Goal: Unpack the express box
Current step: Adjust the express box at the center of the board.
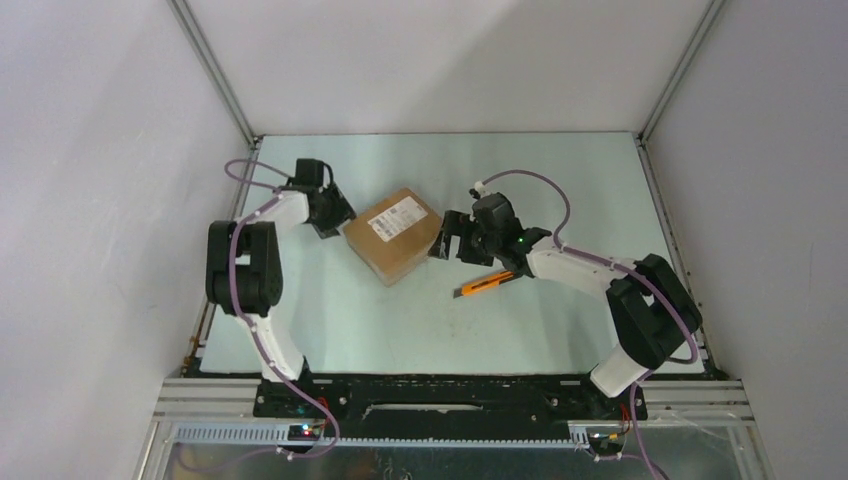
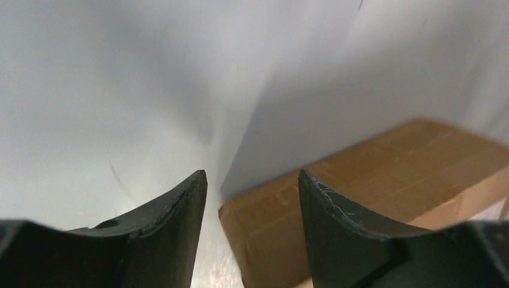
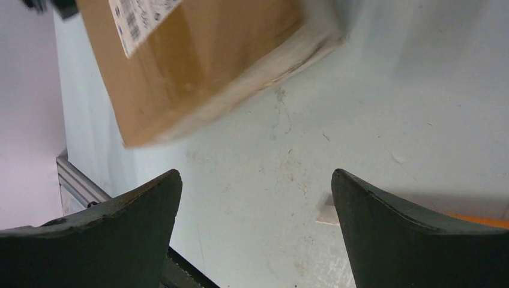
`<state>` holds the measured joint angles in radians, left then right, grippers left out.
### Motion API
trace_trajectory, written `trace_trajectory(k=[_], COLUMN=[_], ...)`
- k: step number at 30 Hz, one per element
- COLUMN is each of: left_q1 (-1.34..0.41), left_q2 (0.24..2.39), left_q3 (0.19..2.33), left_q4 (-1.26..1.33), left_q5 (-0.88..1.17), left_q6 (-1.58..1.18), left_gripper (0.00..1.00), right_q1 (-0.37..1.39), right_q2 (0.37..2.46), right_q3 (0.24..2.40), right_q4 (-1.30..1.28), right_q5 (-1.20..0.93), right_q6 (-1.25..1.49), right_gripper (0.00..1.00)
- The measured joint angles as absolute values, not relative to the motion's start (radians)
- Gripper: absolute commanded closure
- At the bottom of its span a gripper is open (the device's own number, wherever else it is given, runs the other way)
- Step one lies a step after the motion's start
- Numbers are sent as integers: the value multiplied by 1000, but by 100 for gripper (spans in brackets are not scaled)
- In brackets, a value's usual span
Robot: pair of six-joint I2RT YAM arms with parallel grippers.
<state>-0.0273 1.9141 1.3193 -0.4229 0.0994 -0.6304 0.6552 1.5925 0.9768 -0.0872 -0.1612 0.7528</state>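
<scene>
One utility knife (image 1: 487,283) lies near the express box (image 1: 393,234).

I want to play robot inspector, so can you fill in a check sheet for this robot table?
Surface: pale table, lightly scuffed.
Job's things: brown box, closed, label up, mid-table.
Clutter: orange knife lying on the table near the box.
Pincers: left pincer open at a box corner; right pincer open over bare table, holding nothing.
Cables: purple cable along each arm, off the box.
Surroundings: white walls, metal frame posts.
</scene>
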Motion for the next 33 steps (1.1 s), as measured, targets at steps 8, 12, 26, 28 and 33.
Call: trace_trajectory(k=[8,12,26,28,33], left_q1=[-141,-123,-109,-109,-109], left_q2=[1638,1548,1512,1539,1570], left_q3=[970,957,1007,1005,970], left_q4=[-385,-414,-382,-368,-329], left_q5=[67,12,294,332,380], left_q6=[-736,-723,-632,-628,-630], left_gripper=[28,20,29,31,42], right_q1=[638,624,584,581,575], right_q2=[1662,1665,1715,1722,1745], right_q3=[979,980,980,980,981], right_q4=[-63,-65,16,31,65], right_q5=[-188,-191,-289,-299,-320], right_q6=[762,768,825,833,859], right_gripper=[3,3,2,2,2])
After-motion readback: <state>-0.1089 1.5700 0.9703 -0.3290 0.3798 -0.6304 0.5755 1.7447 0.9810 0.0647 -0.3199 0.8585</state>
